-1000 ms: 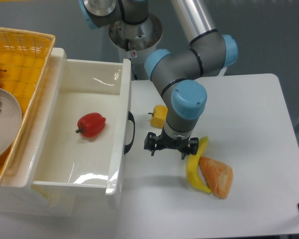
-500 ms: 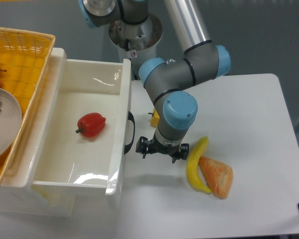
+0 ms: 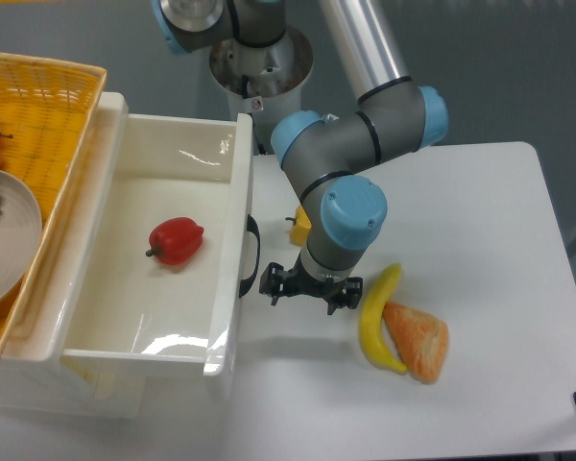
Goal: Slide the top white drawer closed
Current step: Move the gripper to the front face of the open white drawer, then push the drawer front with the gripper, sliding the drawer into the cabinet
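One arm is all I have to work with, and from my screen its gripper point(image 3: 310, 291) hangs low over the white table point(image 3: 480, 240), just to the right of the curved black handle point(image 3: 251, 255) on the top white drawer point(image 3: 226, 317). I see the two dark fingers point(image 3: 274, 284) spread well apart, with nothing between them; the left one sits very close to the handle, though I cannot tell whether it touches. The drawer stands pulled far out to the right from its cabinet, so its deep glossy tray is open to my view, and a red bell pepper point(image 3: 176, 239) lies inside it, a little right of the middle. Above and to the left of the drawer, a yellow wicker basket point(image 3: 62, 106) rests on the cabinet top, holding a grey plate point(image 3: 10, 240) that runs off the left edge of my view. On the table right of the gripper lie a yellow banana point(image 3: 377, 322) and an orange wedge-shaped item point(image 3: 418, 341), the two touching. A small yellow object point(image 3: 299, 223) peeks out from behind the arm's blue-capped wrist point(image 3: 353, 213), mostly hidden, so I cannot say what it is.
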`<state>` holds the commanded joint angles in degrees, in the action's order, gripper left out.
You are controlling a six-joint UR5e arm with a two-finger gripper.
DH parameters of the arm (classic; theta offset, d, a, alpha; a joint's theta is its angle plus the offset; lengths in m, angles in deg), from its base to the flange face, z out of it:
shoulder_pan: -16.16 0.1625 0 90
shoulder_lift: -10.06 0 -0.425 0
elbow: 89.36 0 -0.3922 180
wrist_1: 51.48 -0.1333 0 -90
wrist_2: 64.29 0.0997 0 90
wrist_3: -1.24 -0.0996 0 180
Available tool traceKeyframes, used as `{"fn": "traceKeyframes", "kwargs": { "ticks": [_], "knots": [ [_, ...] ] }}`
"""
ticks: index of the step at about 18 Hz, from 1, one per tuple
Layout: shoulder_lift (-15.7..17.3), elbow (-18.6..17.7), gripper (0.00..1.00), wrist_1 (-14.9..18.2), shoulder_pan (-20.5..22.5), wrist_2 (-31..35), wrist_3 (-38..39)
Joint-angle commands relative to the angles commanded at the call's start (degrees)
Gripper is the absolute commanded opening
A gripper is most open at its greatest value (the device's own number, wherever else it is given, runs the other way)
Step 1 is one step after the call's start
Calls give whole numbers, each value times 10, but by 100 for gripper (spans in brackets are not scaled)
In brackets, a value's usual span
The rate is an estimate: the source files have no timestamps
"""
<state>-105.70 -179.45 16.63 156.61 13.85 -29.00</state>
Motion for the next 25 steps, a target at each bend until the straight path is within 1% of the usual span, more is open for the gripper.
{"fn": "traceKeyframes", "kwargs": {
  "ticks": [4,25],
  "knots": [
    [4,0,100,6,0,-1,-1],
    [15,2,100,7,-11,-21,-1]
  ]
}}
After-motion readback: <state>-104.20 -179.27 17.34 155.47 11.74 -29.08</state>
